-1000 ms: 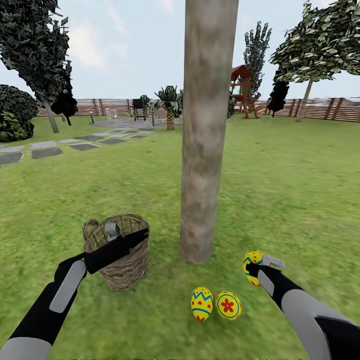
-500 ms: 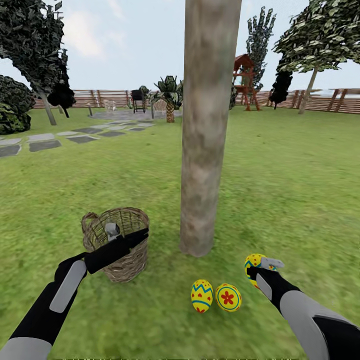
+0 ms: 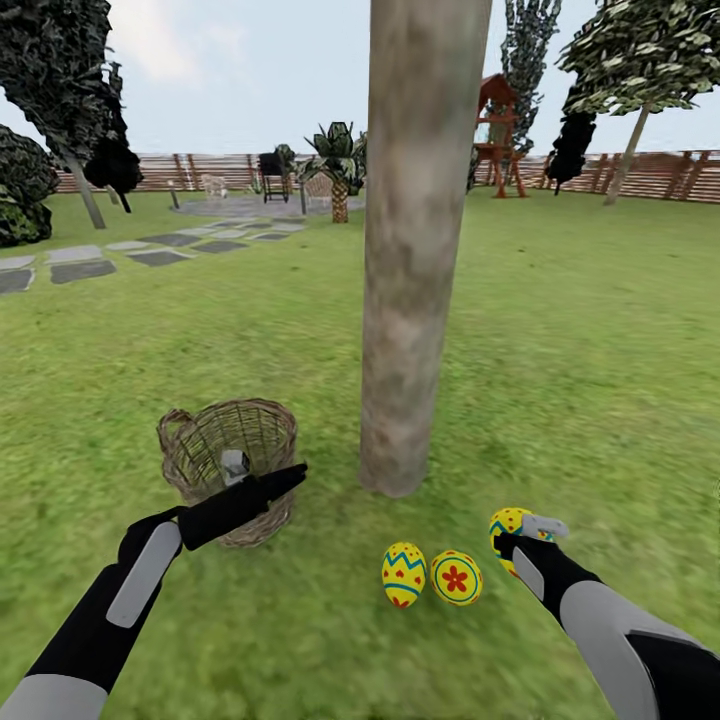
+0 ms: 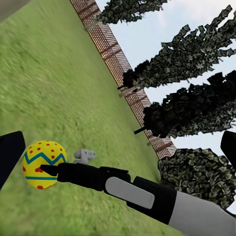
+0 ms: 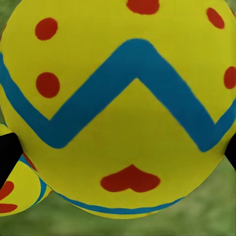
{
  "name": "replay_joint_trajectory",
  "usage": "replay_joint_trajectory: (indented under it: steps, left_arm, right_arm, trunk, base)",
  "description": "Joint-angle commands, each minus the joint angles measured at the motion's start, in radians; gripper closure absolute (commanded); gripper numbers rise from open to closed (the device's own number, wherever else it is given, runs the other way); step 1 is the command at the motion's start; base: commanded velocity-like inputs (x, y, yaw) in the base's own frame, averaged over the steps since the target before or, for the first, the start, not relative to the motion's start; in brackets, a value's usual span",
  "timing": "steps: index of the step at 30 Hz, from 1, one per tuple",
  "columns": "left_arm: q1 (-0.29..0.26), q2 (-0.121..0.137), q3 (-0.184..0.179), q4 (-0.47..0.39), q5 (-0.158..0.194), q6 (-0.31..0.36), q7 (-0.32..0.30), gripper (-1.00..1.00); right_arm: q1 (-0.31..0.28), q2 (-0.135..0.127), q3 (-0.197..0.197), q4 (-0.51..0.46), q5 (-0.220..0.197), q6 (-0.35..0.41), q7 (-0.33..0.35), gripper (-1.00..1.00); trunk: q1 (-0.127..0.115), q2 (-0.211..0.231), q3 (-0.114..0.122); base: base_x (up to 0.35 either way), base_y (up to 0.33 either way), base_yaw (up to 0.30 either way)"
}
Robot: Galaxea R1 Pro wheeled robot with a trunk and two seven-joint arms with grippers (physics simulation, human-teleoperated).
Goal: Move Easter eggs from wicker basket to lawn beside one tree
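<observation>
The thick pale trunk of the tree (image 3: 412, 300) rises from the lawn (image 3: 600, 380) straight ahead. Two Easter eggs (image 3: 403, 575) (image 3: 456, 578) lie side by side on the grass just in front of its base. My right gripper (image 3: 512, 532) is shut on the third egg (image 3: 505, 521), to the right of that pair and low over the grass; that egg (image 5: 118, 108) sits between the fingertips (image 5: 7, 157). The wicker basket (image 3: 215, 445) stands left of the trunk, with just weave visible inside. My left gripper (image 3: 296, 472) is open at the basket's near right rim.
Grey stepping stones (image 3: 80, 268) run across the far left toward a paved circle. A short palm (image 3: 338, 170), a wooden play tower (image 3: 495, 125) and a fence (image 3: 660, 175) stand far behind. Dark trees (image 3: 60, 80) stand at the left, a leafy one (image 3: 640, 60) at the right.
The whole picture has shifted, so basket, trunk base and the two lying eggs sit higher in view. Against the basket, my left gripper is now lower. The right gripper still holds its egg.
</observation>
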Motion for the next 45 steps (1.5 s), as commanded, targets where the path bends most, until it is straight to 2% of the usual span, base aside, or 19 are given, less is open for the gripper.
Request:
replay_joint_trajectory:
  steps: [1, 10, 20, 37, 45]
  left_arm:
    - [-0.001, 0.000, -0.002, 0.000, 0.007, 0.006, 0.001, -1.00]
    - [-0.001, 0.000, -0.020, -0.001, 0.007, 0.006, 0.001, -1.00]
    - [-0.001, 0.001, -0.021, -0.001, 0.007, 0.006, -0.002, -1.00]
    - [-0.001, 0.000, -0.024, 0.001, 0.014, 0.004, -0.006, -1.00]
    - [-0.001, 0.000, -0.026, 0.000, 0.013, 0.004, -0.006, -1.00]
  right_arm:
    - [0.000, 0.000, -0.002, -0.002, -0.005, 0.004, -0.002, 1.00]
    - [0.000, 0.000, -0.002, -0.003, -0.005, 0.003, -0.002, 1.00]
    - [0.000, -0.002, -0.003, -0.003, -0.006, 0.000, 0.000, 1.00]
    - [0.000, -0.001, -0.002, -0.003, -0.007, -0.020, 0.003, 1.00]
    - [0.000, -0.007, -0.003, -0.003, -0.008, -0.022, 0.001, 1.00]
  trunk:
    - [0.000, -0.001, -0.005]
    - [0.004, -0.003, -0.040]
    - [0.009, -0.005, -0.078]
    - [0.009, -0.005, -0.078]
    - [0.012, -0.007, -0.109]
  base:
    - [0.000, 0.000, 0.000]
    - [0.000, 0.000, 0.000]
    - [0.000, 0.000, 0.000]
    - [0.150, 0.000, 0.000]
    - [0.000, 0.000, 0.000]
